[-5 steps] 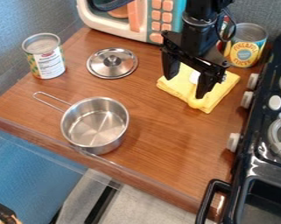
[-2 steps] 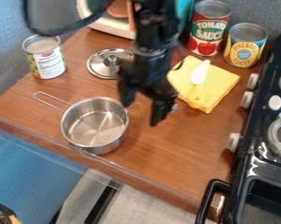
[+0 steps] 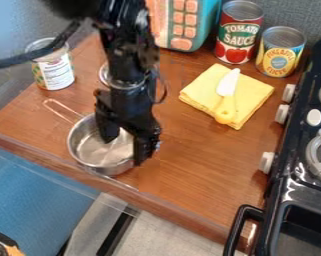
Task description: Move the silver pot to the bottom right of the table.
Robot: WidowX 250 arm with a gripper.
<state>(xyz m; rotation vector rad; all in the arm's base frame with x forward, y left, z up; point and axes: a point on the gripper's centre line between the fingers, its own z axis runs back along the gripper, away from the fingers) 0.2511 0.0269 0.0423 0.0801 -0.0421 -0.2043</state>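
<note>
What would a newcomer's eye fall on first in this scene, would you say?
Probably the black gripper, hanging over the silver pot near the table's front edge. Next, the bright yellow cloth right of it in the view, with a white-bladed toy knife on top; behind stand two colourful cans, red and yellow.

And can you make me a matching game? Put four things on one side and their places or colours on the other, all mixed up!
Things:
1. toy knife
2. gripper
3. red can
4. pot

Places and colours:
A. silver, with a long handle
B. next to the can with a yellow label
C. lying on the yellow cloth
D. black, down at the pot

Right pairs: 1-C, 2-D, 3-B, 4-A
</note>
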